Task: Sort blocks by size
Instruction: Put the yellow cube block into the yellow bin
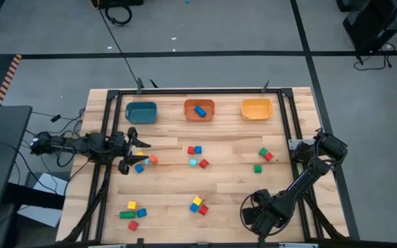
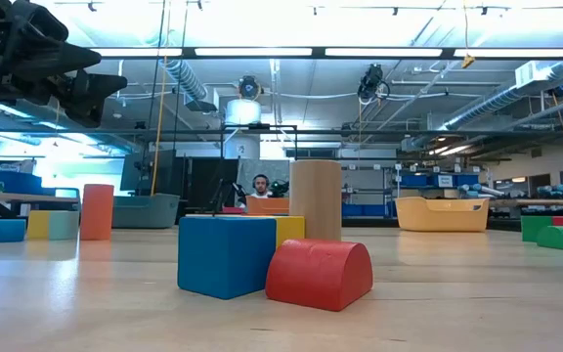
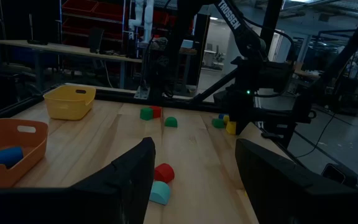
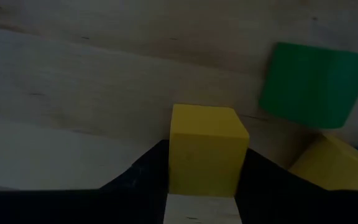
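My right gripper (image 1: 262, 215) points down at the table's near right, and its own arm hides its blocks in the high view. In the right wrist view it (image 4: 204, 186) is shut on a yellow cube (image 4: 205, 146). A green block (image 4: 309, 84) and another yellow block (image 4: 331, 163) lie close by on the wood. My left gripper (image 3: 194, 186) waits open and level over the table's left side (image 1: 131, 155), with small blocks (image 1: 143, 162) beside it. Other blocks lie in groups mid-table (image 1: 196, 156) and near the front (image 1: 197, 204). My right gripper pinches the yellow cube between its two fingers, one on each of two opposite side faces (image 4: 176, 162). The fingers come from above, pointing down. The cube sits upright between them, close to the green block; whether it still touches the table I cannot tell.
Three bins stand along the far edge: teal (image 1: 141, 111), orange (image 1: 199, 109) with a blue block inside, yellow (image 1: 256, 108). More blocks lie at the right (image 1: 263, 156) and near left (image 1: 133, 211). A blue cube (image 2: 226, 254) and a red half-round (image 2: 321, 274) stand close before the low camera.
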Available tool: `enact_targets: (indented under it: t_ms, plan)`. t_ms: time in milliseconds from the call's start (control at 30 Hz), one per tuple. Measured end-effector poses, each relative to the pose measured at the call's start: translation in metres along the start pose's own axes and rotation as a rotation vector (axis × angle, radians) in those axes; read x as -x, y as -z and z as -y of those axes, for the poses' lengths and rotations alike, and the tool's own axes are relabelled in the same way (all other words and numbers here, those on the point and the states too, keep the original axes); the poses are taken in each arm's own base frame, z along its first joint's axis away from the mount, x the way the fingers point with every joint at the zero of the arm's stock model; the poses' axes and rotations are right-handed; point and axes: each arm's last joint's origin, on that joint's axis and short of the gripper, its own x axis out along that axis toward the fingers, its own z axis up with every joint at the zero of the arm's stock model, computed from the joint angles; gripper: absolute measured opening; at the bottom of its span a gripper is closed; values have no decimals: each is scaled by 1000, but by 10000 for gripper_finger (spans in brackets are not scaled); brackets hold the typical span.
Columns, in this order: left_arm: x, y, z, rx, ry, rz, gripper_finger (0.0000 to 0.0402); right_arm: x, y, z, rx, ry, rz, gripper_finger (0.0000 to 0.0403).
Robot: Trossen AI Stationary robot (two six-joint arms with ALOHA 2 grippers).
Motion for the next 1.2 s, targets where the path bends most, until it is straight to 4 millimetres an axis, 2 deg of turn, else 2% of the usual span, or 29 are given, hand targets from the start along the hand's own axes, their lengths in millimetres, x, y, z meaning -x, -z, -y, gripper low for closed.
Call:
enact_targets:
  t_ms: [133,333,633,900,1200]
  plan:
    - [0,0,0,0,0,0,231,2,-1,0,6,-15,9,161]
    - [0,0,0,0,0,0,231,10,-7,-5,24,-63,24,151]
    - [0,0,0,0,1,0,231,53,-28,3,0,-139,112,154]
    - [0,0,0,0,1,0,231,98,-63,24,37,-115,179,154]
    - [0,0,0,0,1,0,231,139,-118,41,94,-110,305,154]
